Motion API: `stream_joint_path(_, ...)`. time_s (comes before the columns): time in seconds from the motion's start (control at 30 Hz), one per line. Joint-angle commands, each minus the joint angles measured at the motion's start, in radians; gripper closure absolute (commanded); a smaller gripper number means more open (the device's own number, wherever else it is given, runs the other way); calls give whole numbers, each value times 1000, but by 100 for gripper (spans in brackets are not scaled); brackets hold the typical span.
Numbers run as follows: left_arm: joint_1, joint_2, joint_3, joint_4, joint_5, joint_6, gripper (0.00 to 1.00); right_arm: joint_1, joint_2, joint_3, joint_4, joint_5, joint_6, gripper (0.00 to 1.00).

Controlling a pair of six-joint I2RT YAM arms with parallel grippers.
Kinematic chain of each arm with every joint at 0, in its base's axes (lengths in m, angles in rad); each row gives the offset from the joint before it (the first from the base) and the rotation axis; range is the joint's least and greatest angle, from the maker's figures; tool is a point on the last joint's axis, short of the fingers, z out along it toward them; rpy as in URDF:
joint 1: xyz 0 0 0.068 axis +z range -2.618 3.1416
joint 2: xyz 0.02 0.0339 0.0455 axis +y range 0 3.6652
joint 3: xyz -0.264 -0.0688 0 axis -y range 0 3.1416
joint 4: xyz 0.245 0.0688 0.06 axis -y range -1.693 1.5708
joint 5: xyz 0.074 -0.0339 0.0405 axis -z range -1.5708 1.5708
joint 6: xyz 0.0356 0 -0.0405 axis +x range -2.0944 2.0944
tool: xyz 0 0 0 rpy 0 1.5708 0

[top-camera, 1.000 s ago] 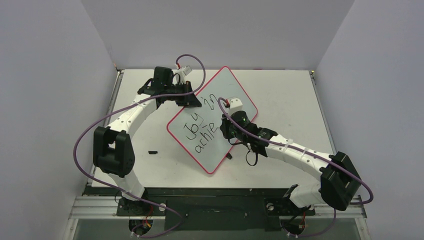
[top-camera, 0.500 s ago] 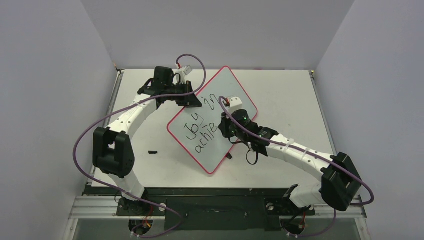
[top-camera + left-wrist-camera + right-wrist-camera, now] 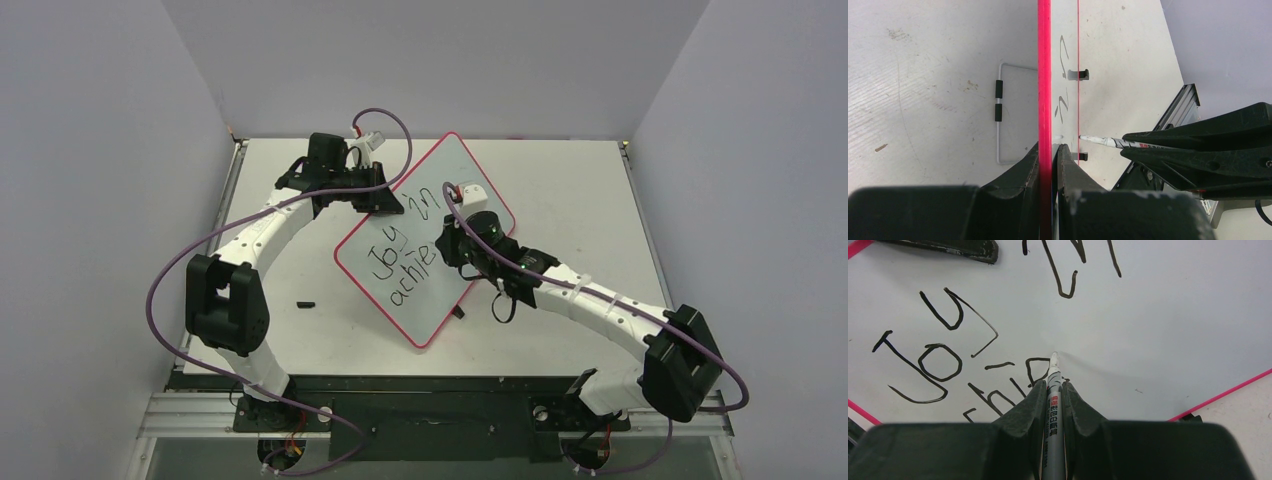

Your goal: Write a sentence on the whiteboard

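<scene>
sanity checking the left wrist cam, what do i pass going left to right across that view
wire bracket → whiteboard red rim → sentence strokes, seen edge-on → marker → right gripper

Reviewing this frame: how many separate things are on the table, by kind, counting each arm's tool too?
whiteboard: 1
marker: 1
small black piece: 1
wire frame: 1
tools: 2 (left tool, right tool)
Total: 6
</scene>
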Motion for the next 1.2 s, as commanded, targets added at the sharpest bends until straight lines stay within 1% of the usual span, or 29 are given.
stream_joint_path(0.0, -9, -26, -14, 37, -150, 152, 100, -8, 17, 46, 62, -7, 13, 100)
stream_joint_path(0.37, -10, -26, -14, 38, -150, 154, 100, -15, 42, 12, 76, -18, 24, 100)
stream_joint_path(0.83, -10, -24, -13, 36, -150, 154, 100, -34, -35, -147, 76, -4, 38, 100)
stream_joint_path(1.0, -11, -25, -14, 36, -151, 154, 100, -39, -25, -138, 76, -4, 38, 100)
stream_joint_path(1.17, -14, -25, -14, 35, -154, 157, 100, -40, 0, -87, 77, -7, 31, 100)
